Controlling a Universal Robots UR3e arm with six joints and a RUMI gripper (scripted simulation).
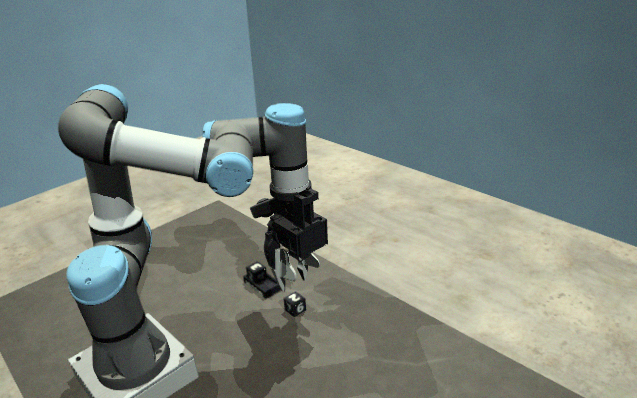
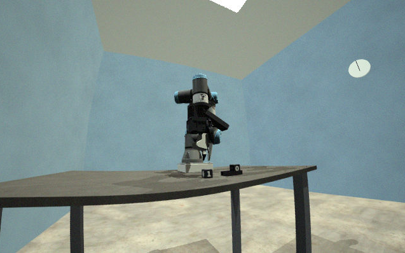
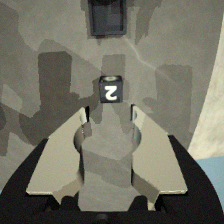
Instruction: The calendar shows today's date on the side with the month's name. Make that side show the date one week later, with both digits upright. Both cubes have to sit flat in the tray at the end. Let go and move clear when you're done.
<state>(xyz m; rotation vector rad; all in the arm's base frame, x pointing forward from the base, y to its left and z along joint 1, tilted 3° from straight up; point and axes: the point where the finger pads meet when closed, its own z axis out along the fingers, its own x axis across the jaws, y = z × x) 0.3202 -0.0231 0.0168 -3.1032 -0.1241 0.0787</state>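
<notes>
A loose black cube (image 1: 295,304) (image 2: 207,173) (image 3: 111,90) rests on the table outside the tray. Its top bears a 2; the exterior view shows a 1 on a side, and the top view a 6 or 9. The black tray (image 1: 270,288) (image 2: 227,173) (image 3: 92,24) stands beside it. The other cube (image 1: 256,271) (image 2: 234,168) is at the tray's far end in the top view, with a 0 facing the exterior camera. The tray's near end is empty. My gripper (image 1: 293,283) (image 2: 206,159) (image 3: 109,106) is partly open, holds nothing and hangs above the table near the loose cube. The month's name is not readable.
The arm's white base block (image 1: 183,364) (image 2: 195,167) stands on the dark table (image 1: 205,320) (image 2: 57,184). The table's edge runs behind the gripper in the top view. Shadows of the arm and gripper fall around the loose cube.
</notes>
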